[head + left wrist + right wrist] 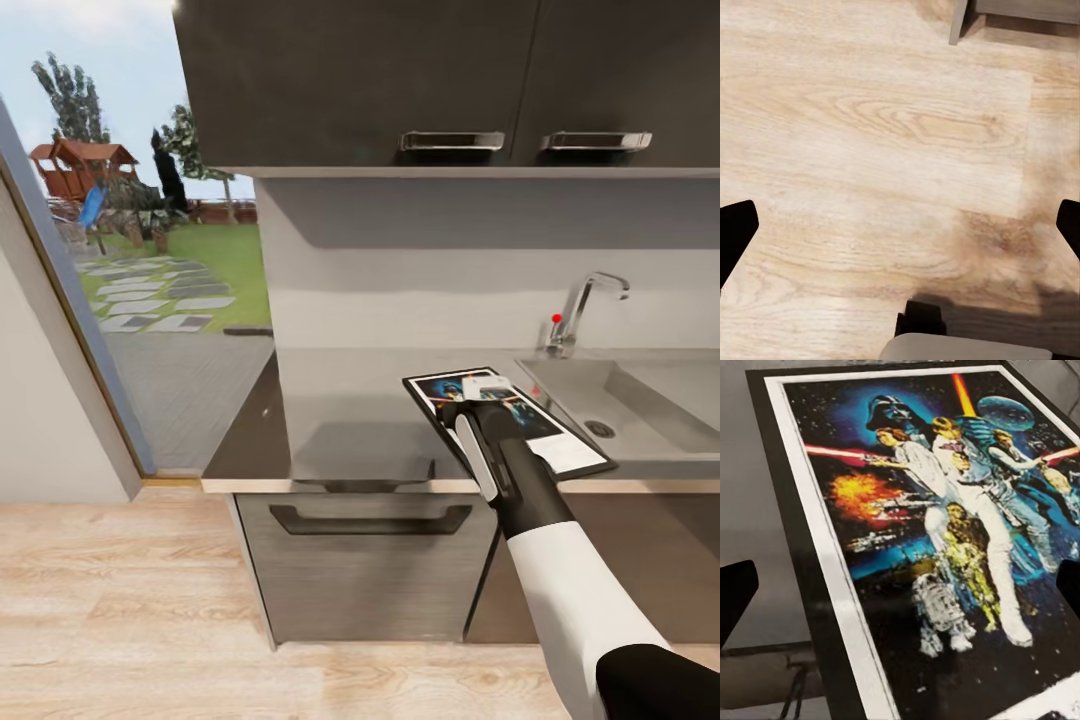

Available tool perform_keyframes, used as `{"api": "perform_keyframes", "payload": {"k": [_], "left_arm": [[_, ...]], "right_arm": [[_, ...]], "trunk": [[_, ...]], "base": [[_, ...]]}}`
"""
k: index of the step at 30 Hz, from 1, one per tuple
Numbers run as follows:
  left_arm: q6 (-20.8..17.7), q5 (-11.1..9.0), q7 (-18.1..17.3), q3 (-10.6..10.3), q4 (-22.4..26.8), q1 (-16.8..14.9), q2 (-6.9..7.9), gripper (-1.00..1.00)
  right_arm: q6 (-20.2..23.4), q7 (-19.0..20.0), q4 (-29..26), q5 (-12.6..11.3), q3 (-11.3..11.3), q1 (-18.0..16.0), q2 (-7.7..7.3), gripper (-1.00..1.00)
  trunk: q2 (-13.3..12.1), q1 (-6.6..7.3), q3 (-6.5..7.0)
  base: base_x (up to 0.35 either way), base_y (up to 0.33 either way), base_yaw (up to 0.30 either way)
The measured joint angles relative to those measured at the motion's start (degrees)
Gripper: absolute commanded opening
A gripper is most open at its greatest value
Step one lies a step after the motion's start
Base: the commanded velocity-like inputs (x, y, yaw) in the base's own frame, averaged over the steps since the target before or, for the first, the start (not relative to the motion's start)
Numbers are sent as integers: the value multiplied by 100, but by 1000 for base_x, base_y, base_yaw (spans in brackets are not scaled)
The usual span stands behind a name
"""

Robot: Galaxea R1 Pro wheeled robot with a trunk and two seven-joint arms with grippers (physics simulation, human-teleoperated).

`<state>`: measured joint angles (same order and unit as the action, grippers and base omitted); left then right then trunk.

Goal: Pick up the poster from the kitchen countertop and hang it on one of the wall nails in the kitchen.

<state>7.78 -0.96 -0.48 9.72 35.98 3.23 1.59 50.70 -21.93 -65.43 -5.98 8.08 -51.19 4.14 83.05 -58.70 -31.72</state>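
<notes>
grey countertop (350, 420) is bearing the poster (560, 440) just left of the sink (640, 400). right gripper (487, 392) is hovering over it, fingers spread. a flat frame is risking slipping from a shallow pinch.

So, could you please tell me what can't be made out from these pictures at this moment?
- Middle of the poster, head view: hidden by the right gripper and its arm.
- Right gripper's contact with the poster: right wrist view shows only fingertips at the edges.
- Wall nails: none discernible on the wall in the head view.
- Sink: cut off by the head view's right edge.
</notes>
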Motion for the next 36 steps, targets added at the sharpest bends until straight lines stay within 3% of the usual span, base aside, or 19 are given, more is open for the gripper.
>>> {"api": "perform_keyframes", "payload": {"k": [36], "left_arm": [[5, 0, 0, 0, -1, 0, 0, 100]], "right_arm": [[-46, -33, 630, 22, -2, 0, -32, 100]], "trunk": [[0, -3, 0]], "base": [[27, 4, 0]]}}
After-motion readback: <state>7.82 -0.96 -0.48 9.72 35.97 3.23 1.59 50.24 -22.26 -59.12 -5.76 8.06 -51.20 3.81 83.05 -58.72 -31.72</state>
